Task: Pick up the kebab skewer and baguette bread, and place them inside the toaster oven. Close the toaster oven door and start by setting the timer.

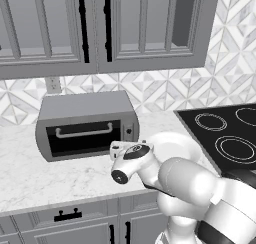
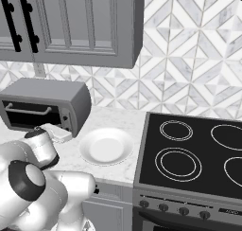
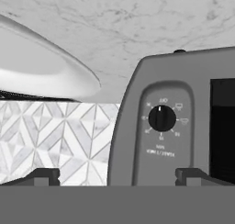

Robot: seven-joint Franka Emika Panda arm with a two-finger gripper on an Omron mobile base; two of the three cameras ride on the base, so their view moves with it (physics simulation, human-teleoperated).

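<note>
marble counter, shut oven, hand at the dial

white marble counter (image 1: 30, 173) runs under grey wall cabinets (image 1: 100, 28) with black bar handles, backed by a wall of grey and white diamond tiles (image 2: 189, 64). grey drawers (image 1: 70, 218) with black pulls sit below the counter edge.

going left to right: the toaster oven (image 1: 85, 124) stands at the back of the counter near the wall, a boxy grey metal case. the toaster oven door (image 1: 84, 137) is upright and closed, dark glass in a grey frame with a grey bar handle across its top. its control panel is at the right end, and in the hand view a round black timer knob (image 3: 161, 118) with small markings around it sits in a recessed panel.

just in front of that right end is the gripper (image 3: 117, 175), its two dark finger tips spread as wide as they go, with nothing between them; the knob lies beyond them, untouched.

next comes a white plate (image 2: 106, 147), just right of the oven on the counter, showing a bare white middle in the right base view.

furthest right, the black stovetop (image 2: 194, 154) with white ring burners is set against the counter, with a row of dark knobs (image 2: 172, 207) along its front.
</note>
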